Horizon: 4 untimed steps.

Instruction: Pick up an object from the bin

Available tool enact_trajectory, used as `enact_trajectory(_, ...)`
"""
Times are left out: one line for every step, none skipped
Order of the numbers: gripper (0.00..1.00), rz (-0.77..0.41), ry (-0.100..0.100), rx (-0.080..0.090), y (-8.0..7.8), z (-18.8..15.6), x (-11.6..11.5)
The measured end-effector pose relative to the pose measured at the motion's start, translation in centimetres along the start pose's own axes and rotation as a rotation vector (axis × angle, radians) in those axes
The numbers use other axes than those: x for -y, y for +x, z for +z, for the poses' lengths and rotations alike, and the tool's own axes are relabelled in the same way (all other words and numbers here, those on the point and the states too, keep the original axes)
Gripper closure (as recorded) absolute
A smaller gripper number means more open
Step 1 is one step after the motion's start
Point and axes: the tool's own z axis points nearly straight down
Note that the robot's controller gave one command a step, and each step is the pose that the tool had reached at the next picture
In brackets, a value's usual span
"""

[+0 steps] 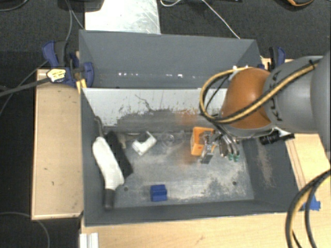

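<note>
I see grey bin [207,182] floor, scuffed, mostly bare. Left edge: white oblong bundle [107,164] lying beside black strip [120,158]. Toward back edge, left of centre: small white piece [143,143]. Near front edge: small blue block [158,192], alone. Right of centre: orange block [198,139]; contact with floor unclear to me.

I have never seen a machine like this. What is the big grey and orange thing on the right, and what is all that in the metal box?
You are looking down, slightly from one side, into a grey metal bin. The bulky grey shape coming in from the right is a robot arm. The orange cover and the cables are parts of it. At its tip, reaching down into the bin, is the end effector, the part that grasps. A small orange block sits just to its left, and I cannot tell whether it is gripped. Further left lie a small white piece and a long white thing beside a black bar. A blue block lies near the front.
</note>
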Motion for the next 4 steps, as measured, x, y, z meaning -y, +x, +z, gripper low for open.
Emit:
enact_trajectory(1.00, -0.002, 0.000, 0.000, 0.0, 0.0, 0.0)
enact_trajectory(1.00, 0.027, 0.000, -0.004, 0.3, -8.9, -0.8)
enact_trajectory(1.00, 0.003, 0.000, 0.004, -1.7, -11.8, 0.5)
enact_trajectory(1.00, -0.005, 0.000, -0.003, 0.2, -20.8, -1.0)
